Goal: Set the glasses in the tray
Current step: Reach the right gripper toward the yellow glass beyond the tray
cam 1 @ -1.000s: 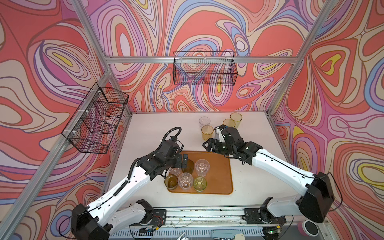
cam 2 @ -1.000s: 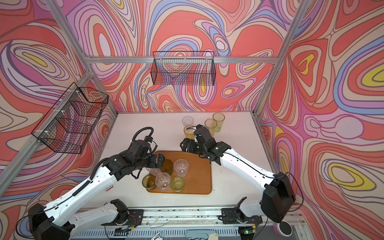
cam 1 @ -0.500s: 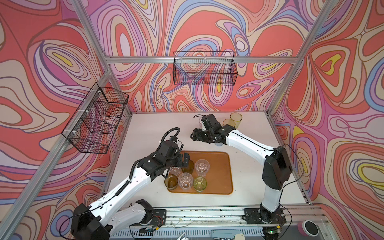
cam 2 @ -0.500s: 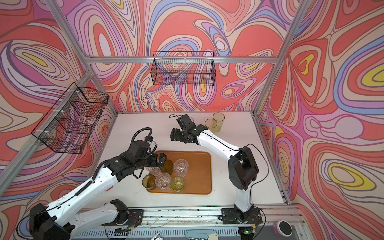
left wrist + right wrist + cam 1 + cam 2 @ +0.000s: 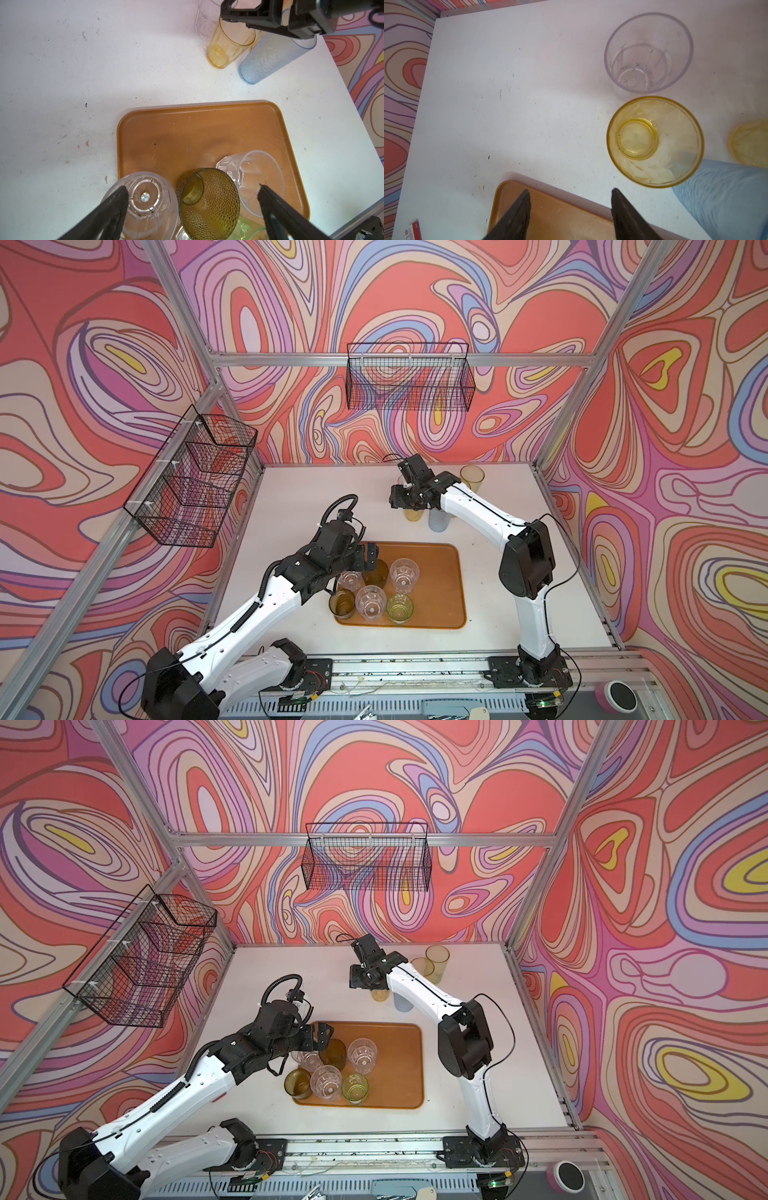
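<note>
Left gripper [image 5: 365,558] is lower-centre in both top views, over the left end of the tray [image 5: 436,585], jaws wide apart and gripping nothing. In the left wrist view its fingers [image 5: 112,209] straddle the dark olive glass [image 5: 209,203], which stands upright on the tray. Can't tell whether either finger touches glass.

Tray lies flat on the white table [image 5: 291,497], lower-centre of the frame. Six glasses [image 5: 370,605] stand bunched on its left two-thirds: three clear, the dark olive one, one amber-olive, one yellow-green. Its right third is bare.

Right gripper [image 5: 399,499] is upper-centre, hovering past the tray's far edge, over the glasses that are off the tray. Its jaws are partly apart with nothing between them. In the right wrist view only the tray corner and table show in the gap between the fingers [image 5: 517,212].

The yellow glass [image 5: 654,143] sits to one side of that gap, upright, not gripped. The pale blue glass [image 5: 438,520] is just beside it. The clear glass [image 5: 648,54] is next to the yellow one on the side away from the tray. Two more yellow glasses [image 5: 438,961] stand further back, right of the right arm, close together. All five are on the table, none on the tray.

Two black wire baskets [image 5: 409,377] hang on the walls, one at upper centre and one at left.
</note>
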`<action>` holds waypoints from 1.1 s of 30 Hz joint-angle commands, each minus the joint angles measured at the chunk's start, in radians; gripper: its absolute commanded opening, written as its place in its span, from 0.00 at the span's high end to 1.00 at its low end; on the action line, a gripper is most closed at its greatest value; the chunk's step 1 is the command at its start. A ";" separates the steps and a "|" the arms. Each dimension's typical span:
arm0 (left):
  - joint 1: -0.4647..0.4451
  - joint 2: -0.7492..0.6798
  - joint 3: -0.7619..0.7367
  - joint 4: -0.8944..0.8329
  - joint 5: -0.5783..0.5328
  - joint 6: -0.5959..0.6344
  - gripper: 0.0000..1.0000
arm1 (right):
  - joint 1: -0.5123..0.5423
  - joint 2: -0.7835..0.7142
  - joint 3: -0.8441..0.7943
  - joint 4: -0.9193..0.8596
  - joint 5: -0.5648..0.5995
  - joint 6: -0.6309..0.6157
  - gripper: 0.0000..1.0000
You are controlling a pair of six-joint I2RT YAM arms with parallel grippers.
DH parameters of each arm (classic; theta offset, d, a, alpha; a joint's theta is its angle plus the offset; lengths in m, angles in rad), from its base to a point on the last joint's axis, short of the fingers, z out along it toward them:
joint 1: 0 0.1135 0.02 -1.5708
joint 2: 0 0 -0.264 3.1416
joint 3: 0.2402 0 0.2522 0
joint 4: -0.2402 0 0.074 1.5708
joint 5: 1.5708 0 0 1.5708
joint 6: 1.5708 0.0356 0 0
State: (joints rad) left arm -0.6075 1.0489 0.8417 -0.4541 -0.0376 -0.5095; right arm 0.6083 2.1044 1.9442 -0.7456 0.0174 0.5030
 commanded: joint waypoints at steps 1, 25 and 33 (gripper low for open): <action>0.006 -0.002 -0.010 0.029 -0.004 -0.010 0.00 | -0.011 0.033 0.027 -0.039 0.027 -0.037 0.37; 0.010 0.036 -0.025 0.071 -0.100 -0.039 0.00 | -0.036 0.170 0.114 -0.031 0.053 -0.139 0.46; 0.011 0.000 -0.062 0.101 -0.125 -0.074 0.00 | -0.036 0.198 0.137 -0.038 0.034 -0.148 0.54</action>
State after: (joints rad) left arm -0.6018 1.0706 0.8028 -0.3824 -0.1390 -0.5591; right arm 0.5762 2.2753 2.0575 -0.7784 0.0593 0.3668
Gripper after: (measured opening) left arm 0.999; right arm 0.459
